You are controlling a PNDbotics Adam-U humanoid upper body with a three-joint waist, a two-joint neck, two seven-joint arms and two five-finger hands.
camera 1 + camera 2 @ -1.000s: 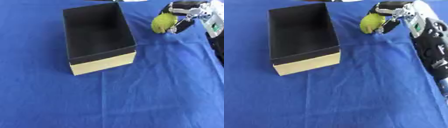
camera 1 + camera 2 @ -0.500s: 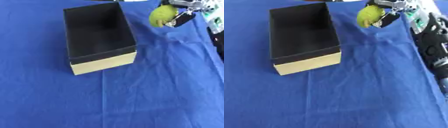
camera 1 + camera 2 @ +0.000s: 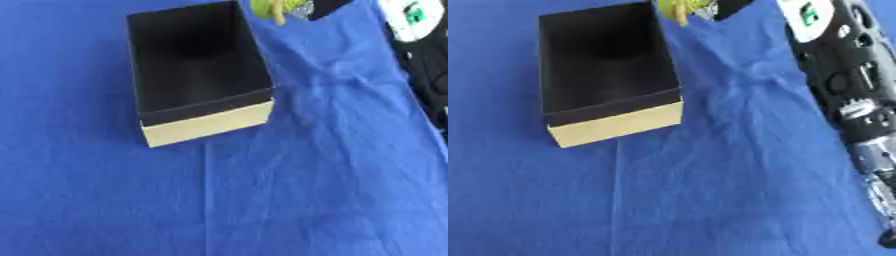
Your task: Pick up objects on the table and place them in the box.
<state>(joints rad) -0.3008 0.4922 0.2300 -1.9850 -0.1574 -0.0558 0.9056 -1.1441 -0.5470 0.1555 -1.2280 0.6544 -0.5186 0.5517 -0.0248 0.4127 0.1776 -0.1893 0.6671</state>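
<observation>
Fruit (image 3: 265, 7), yellow-green, has travelled from out right to the top edge, now just past the box's (image 3: 197, 70) far right corner. My right hand (image 3: 302, 8) is mostly cropped, so I can't tell its fingers. Box interior looks clear; blue cloth (image 3: 289, 190) is open all round.

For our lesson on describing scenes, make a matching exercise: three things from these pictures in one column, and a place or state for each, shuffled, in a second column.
Things:
1. open black box with tan front wall
2. yellow-green rounded object
3. blue cloth covering the table

Places or states:
A. creased, spread under everything
B. at the top edge, beside the box's far right corner
C. standing left of centre, nothing visible inside

Pairs: 1-C, 2-B, 3-A
</observation>
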